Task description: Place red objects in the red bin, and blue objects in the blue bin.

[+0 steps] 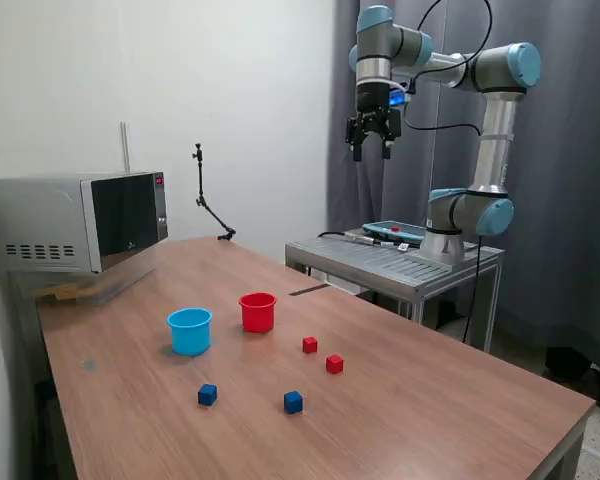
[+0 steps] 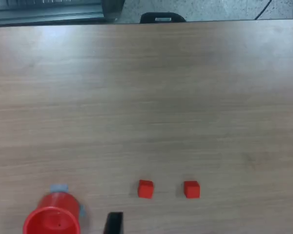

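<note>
Two small red cubes (image 1: 310, 344) (image 1: 334, 364) sit side by side but apart near the middle of the wooden tabletop (image 1: 460, 400), each on its own patch of bare wood; the wrist view shows the same pair (image 2: 145, 189) (image 2: 191, 189) with the red cup at the frame's edge. Two dark blue cubes (image 1: 208, 395) (image 1: 293, 402) lie closer to the table's near edge, well apart from each other. The red bin (image 1: 257, 312), a tapered cup, stands upright just beyond the red cubes, and the light blue bin (image 1: 189, 331) stands upright just beside it, toward the exterior view's left, the two not touching. A microwave oven (image 1: 78, 220) occupies the far corner of the table at the exterior view's left. The gripper (image 1: 371, 150) hangs high above the scene, pointing down, its fingers spread apart and holding nothing. The arm's base is mounted on a grey metal stand (image 1: 400, 262) beyond the table's far edge.
</note>
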{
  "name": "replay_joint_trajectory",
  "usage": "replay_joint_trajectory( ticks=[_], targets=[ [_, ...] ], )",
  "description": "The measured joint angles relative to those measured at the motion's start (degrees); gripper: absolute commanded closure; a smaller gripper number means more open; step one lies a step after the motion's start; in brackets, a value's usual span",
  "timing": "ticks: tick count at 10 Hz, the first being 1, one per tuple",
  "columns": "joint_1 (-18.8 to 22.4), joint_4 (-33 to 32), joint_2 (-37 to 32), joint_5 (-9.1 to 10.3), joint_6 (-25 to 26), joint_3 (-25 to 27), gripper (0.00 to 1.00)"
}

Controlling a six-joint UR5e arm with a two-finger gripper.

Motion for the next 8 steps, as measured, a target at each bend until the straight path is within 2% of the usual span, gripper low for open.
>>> replay_joint_trajectory(
  ticks=[6,8],
  targets=[
    [0.0,-5.2,6.5,0.34,0.3,-0.1,0.0],
    [0.0,-7.9,8.3,0.61,2.4,0.0,0.0]
  ],
)
